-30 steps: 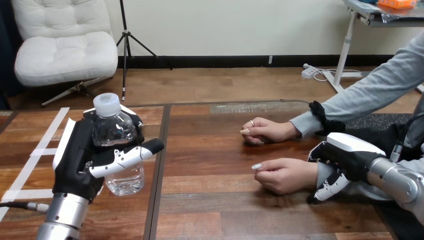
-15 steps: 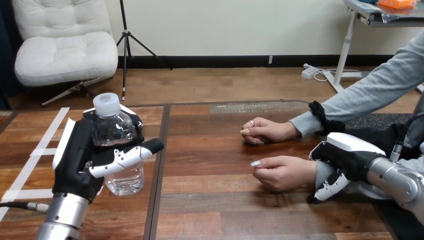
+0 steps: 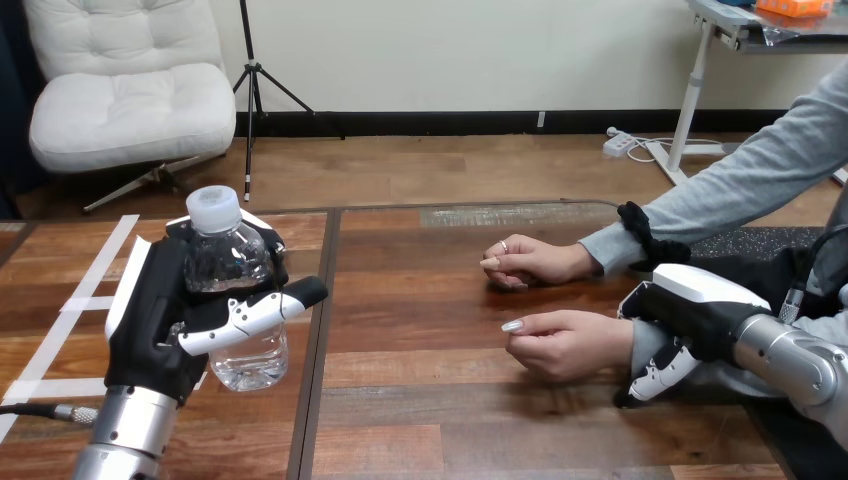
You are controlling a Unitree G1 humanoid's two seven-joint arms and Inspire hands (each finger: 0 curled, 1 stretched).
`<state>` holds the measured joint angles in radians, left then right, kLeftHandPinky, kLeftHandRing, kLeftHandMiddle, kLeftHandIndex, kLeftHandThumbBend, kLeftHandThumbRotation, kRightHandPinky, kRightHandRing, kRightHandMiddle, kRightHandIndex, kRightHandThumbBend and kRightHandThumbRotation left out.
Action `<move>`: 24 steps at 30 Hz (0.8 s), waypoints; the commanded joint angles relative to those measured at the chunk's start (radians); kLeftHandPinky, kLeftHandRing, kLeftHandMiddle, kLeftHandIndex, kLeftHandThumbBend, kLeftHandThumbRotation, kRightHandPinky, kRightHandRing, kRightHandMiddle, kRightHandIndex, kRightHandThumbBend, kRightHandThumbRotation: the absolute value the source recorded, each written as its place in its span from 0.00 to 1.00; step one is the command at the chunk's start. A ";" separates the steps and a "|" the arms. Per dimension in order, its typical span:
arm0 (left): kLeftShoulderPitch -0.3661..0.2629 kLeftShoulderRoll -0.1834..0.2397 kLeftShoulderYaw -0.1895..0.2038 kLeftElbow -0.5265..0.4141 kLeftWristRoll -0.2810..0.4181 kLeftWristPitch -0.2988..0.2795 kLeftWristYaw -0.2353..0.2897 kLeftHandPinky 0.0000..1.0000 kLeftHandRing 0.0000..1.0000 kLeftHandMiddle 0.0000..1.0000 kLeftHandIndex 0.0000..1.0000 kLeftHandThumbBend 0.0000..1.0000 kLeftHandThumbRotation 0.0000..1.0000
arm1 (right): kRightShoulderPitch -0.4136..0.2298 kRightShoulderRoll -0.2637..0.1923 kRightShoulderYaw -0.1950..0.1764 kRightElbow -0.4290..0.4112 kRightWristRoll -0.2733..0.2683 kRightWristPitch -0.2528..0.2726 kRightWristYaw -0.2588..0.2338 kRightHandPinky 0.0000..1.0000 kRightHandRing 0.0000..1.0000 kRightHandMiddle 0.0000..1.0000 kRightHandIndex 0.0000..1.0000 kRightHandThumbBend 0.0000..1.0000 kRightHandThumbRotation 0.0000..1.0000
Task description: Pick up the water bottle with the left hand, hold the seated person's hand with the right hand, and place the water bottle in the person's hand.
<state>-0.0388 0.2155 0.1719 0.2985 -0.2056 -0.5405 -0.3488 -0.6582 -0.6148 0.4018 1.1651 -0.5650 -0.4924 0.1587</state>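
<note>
At the left side of the wooden table (image 3: 430,400), our left hand (image 3: 150,330) is clamped on the water bottle (image 3: 232,262), fingers and thumb wrapped round its clear body. The bottle is upright, white cap on top. Over at the right, our right hand (image 3: 690,310) sits on the wrist (image 3: 628,340) of the person's nearer hand (image 3: 562,345), fingers curled down round it. That hand is loosely curled, well apart from the bottle. The person's farther hand (image 3: 530,262) rests on the table.
</note>
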 commanded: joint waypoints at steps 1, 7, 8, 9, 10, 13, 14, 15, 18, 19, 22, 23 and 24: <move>-0.041 -0.004 0.001 -0.061 -0.016 -0.021 0.002 0.19 0.24 0.30 0.34 0.68 0.00 | -0.032 0.023 0.003 0.013 -0.006 -0.003 -0.025 0.32 0.35 0.41 0.42 0.82 0.00; -0.040 -0.005 0.001 -0.060 -0.016 -0.024 0.001 0.19 0.24 0.30 0.34 0.68 0.00 | -0.028 0.022 0.008 0.014 -0.017 -0.012 -0.053 0.29 0.33 0.39 0.40 0.81 0.00; -0.040 -0.005 0.001 -0.060 -0.016 -0.024 0.001 0.19 0.24 0.30 0.34 0.68 0.00 | -0.028 0.022 0.009 0.013 -0.019 -0.011 -0.054 0.29 0.33 0.39 0.39 0.80 0.00; -0.040 -0.005 0.001 -0.060 -0.016 -0.024 0.002 0.19 0.24 0.30 0.34 0.68 0.00 | -0.028 0.022 0.009 0.012 -0.020 -0.011 -0.056 0.29 0.33 0.39 0.39 0.79 0.00; -0.040 -0.006 0.001 -0.061 -0.017 -0.022 0.002 0.19 0.24 0.30 0.34 0.68 0.00 | -0.027 0.022 0.009 0.012 -0.021 -0.013 -0.060 0.29 0.33 0.38 0.39 0.79 0.00; -0.038 -0.006 0.001 -0.064 -0.016 -0.017 0.004 0.19 0.24 0.30 0.34 0.68 0.00 | -0.025 0.023 0.006 0.013 -0.024 -0.016 -0.069 0.29 0.32 0.38 0.38 0.78 0.00; -0.038 -0.006 0.001 -0.064 -0.014 -0.016 0.006 0.19 0.24 0.30 0.34 0.68 0.00 | -0.024 0.023 0.006 0.013 -0.025 -0.017 -0.072 0.29 0.32 0.37 0.37 0.77 0.00; -0.038 -0.006 0.001 -0.065 -0.013 -0.015 0.008 0.19 0.24 0.30 0.34 0.68 0.00 | -0.024 0.023 0.006 0.013 -0.026 -0.017 -0.074 0.28 0.32 0.37 0.37 0.77 0.00; -0.036 -0.006 0.000 -0.067 -0.013 -0.014 0.008 0.19 0.24 0.30 0.34 0.68 0.00 | -0.023 0.024 0.003 0.012 -0.025 -0.015 -0.075 0.26 0.30 0.35 0.34 0.74 0.00; -0.037 -0.006 0.000 -0.065 -0.013 -0.018 0.006 0.19 0.24 0.30 0.34 0.68 0.00 | -0.023 0.025 0.003 0.011 -0.026 -0.011 -0.076 0.25 0.29 0.34 0.34 0.74 0.00; -0.038 -0.006 0.001 -0.060 -0.012 -0.025 0.004 0.19 0.24 0.30 0.34 0.68 0.00 | -0.024 0.026 0.006 0.009 -0.031 -0.003 -0.081 0.24 0.28 0.33 0.33 0.72 0.00; -0.038 -0.006 0.001 -0.059 -0.012 -0.026 0.005 0.19 0.24 0.30 0.34 0.68 0.00 | -0.024 0.026 0.008 0.009 -0.034 -0.002 -0.084 0.24 0.28 0.33 0.33 0.72 0.00; -0.039 -0.006 0.001 -0.059 -0.012 -0.026 0.005 0.19 0.24 0.30 0.34 0.68 0.00 | -0.024 0.025 0.009 0.008 -0.036 -0.001 -0.087 0.23 0.28 0.33 0.32 0.72 0.00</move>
<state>-0.0386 0.2154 0.1718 0.2985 -0.2056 -0.5406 -0.3485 -0.6577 -0.6146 0.4036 1.1683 -0.5962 -0.4975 0.0966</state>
